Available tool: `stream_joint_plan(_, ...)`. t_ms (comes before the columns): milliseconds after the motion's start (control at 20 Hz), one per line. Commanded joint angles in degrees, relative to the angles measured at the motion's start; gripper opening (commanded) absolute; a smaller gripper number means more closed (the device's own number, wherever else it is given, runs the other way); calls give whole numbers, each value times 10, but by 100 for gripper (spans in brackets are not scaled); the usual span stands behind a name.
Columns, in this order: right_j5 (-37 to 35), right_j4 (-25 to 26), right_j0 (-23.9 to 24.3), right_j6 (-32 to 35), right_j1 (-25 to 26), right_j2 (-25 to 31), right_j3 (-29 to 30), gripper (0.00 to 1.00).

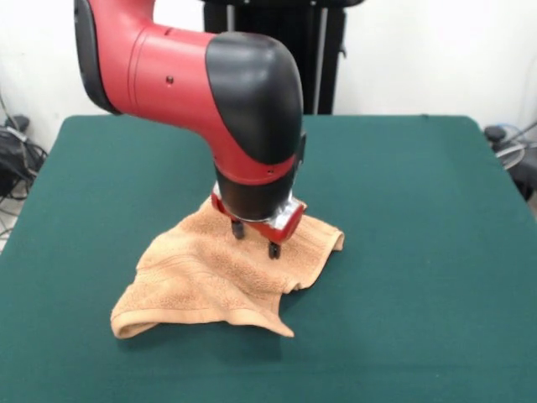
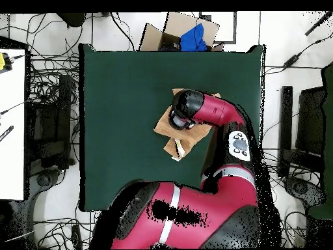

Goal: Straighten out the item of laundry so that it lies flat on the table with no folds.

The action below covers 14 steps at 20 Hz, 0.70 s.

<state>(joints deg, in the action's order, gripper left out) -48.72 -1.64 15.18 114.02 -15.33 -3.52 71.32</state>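
The peach-orange towel (image 1: 210,277) lies rumpled on the green table (image 1: 403,252), a little left of its middle. Its near edge is folded over and a corner sticks out on the right. My gripper (image 1: 256,239) points down at a slight tilt over the towel's far right part. Its two dark fingertips (image 1: 273,249) stand apart, at or just above the cloth, with nothing between them. In the overhead view the arm covers most of the towel (image 2: 168,132), and the gripper is hidden under the wrist. A small white tag (image 2: 179,148) shows on the towel's edge there.
The arm's bulky red and black wrist (image 1: 252,109) hangs over the towel's far side. A cardboard box (image 2: 185,36) with something blue in it sits off the table edge opposite the robot. Cables lie on the floor around the table (image 2: 123,97).
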Motion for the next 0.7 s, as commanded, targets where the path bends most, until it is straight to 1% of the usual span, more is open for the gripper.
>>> stream_joint_plan(50,20,10,-19,39,30,37,-16,100)
stream_joint_plan(300,27,23,-16,15,58,38,-48,100)
stream_joint_plan(550,42,32,-10,-4,85,43,-66,100)
stream_joint_plan(700,51,32,-8,-4,95,44,-73,100)
